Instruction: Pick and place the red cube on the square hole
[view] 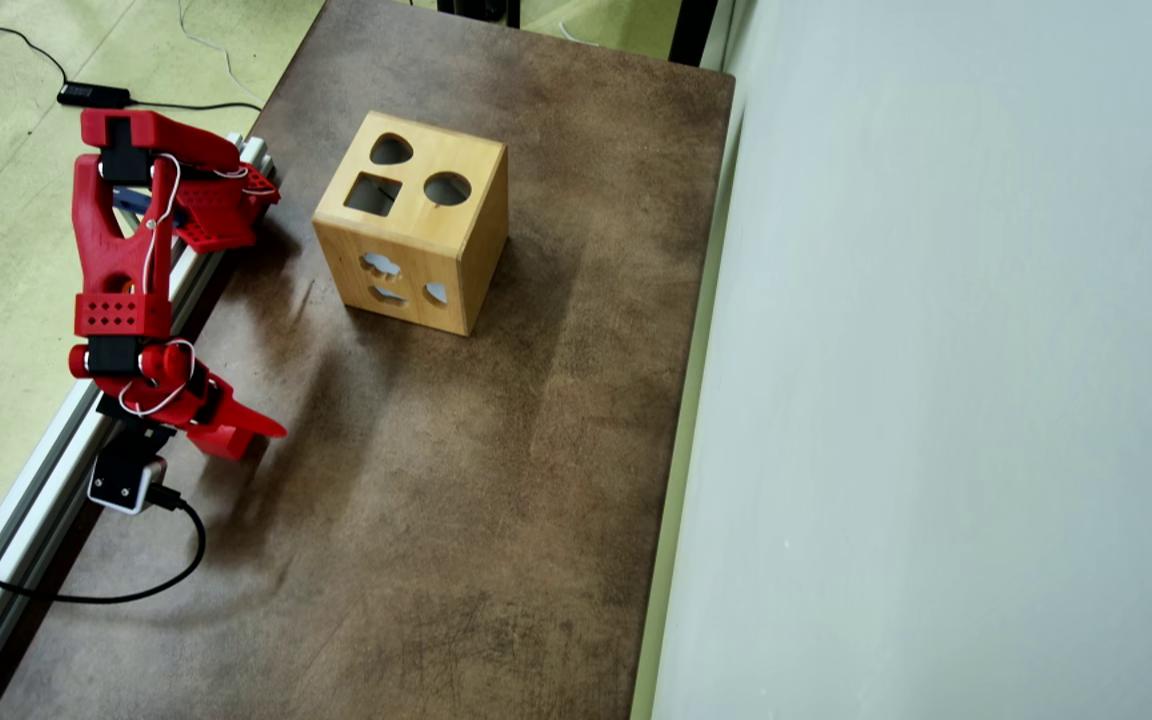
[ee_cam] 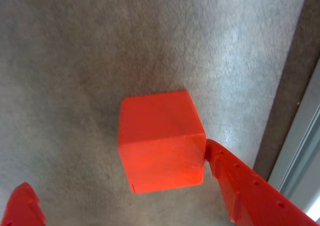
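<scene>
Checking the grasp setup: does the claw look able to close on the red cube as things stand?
Probably yes. In the wrist view the claw is open, the red cube sits between its fingers, one finger already touching, nothing blocking.

The red arm [view: 121, 250] is sitting over at the left edge in the overhead view, folding back on itself with the wrist pointing down toward the near side. The gripper [view: 251, 440] is hanging low with its jaws spread wide apart; in the wrist view one finger [ee_cam: 250, 191] is showing bottom right, the other bottom left.
</scene>
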